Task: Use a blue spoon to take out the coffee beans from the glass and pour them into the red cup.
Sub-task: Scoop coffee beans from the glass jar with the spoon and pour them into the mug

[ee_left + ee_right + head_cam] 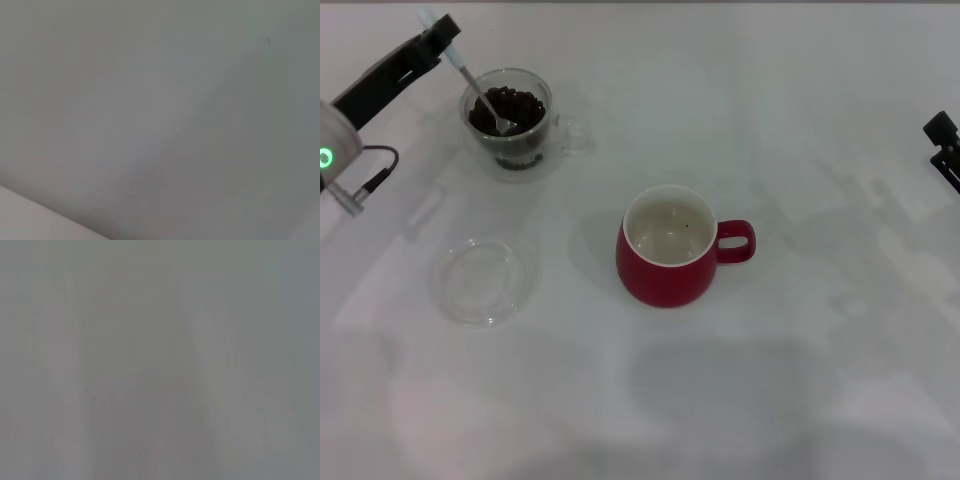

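Left tool (442, 38) reaches in from the far left corner of the desk (800, 380) and is clamped on the pale handle end of the blue spoon (470, 78), holding it tilted. From there the spoon slopes down toward the glass (510, 118), and its shiny bowl lies among the coffee beans (515, 105) heaped inside. That glass stands at the far left of the desk, its clear handle pointing to the robot's right (toward the middle of the desk).

Nearer the robot and to the right of the glass sits the red cup (668, 250), upright, roughly at the desk's centre, well apart from the glass. Its loop handle points right. Its white inside looks nearly bare, with 1 tiny dark speck on the wall; what that speck is cannot be told.

A shallow clear dish (483, 280) lies on the desk on the near left, in front of the glass and left of the red cup, touching neither.

Right tool (945, 140) shows only as a dark edge at the far right border of the head view, away from everything; whether it is wide or narrow cannot be told. Both wrist views show only a plain grey blur.
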Available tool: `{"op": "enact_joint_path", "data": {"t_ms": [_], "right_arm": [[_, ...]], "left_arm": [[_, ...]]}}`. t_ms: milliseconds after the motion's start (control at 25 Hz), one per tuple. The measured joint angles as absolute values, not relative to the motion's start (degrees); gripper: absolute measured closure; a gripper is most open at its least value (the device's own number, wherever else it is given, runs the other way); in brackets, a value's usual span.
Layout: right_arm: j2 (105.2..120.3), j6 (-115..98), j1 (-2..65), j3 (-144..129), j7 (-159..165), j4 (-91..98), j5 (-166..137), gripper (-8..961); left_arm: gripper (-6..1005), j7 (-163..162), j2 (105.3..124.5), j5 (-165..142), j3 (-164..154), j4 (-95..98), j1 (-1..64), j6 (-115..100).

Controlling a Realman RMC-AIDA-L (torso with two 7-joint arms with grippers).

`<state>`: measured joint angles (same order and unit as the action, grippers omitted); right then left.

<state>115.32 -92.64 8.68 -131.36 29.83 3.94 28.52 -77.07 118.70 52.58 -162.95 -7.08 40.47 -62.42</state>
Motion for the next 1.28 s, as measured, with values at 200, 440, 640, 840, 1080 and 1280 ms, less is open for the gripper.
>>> {"op": "enact_joint_path", "data": {"t_ms": [200, 440, 640, 840, 1080, 1280], "right_arm": [[115.31, -92.64, 8.52, -131.4, 29.77, 4.13, 28.47, 105], [115.31, -92.64, 8.59, -131.54, 29.73, 4.35, 28.47, 105], [115.36, -92.64, 8.61, -131.73, 29.92, 4.54, 28.4, 105], [115.39, -92.56, 8.54, -132.27, 30.01, 5.19, 28.33, 104], [115.4, -92.54, 8.52, -132.5, 30.11, 5.59, 28.3, 104], [115.4, -92.46, 8.52, -132.59, 30.14, 6.03, 28.29, 104]], "left_arm": [[868, -79.27, 118.6, 53.47, -162.95, -7.43, 39.03, -64.12], [868, -83.02, 118.45, 53.82, -162.95, -7.55, 37.99, -64.94], [868, -84.57, 118.38, 53.87, -162.93, -7.63, 37.54, -64.98], [867, -88.59, 118.05, 53.96, -162.86, -7.71, 37.26, -66.38], [867, -90.37, 117.66, 54.98, -162.87, -7.85, 36.62, -68.35], [867, -91.36, 117.5, 57.01, -162.92, -7.93, 35.26, -70.91]]}}
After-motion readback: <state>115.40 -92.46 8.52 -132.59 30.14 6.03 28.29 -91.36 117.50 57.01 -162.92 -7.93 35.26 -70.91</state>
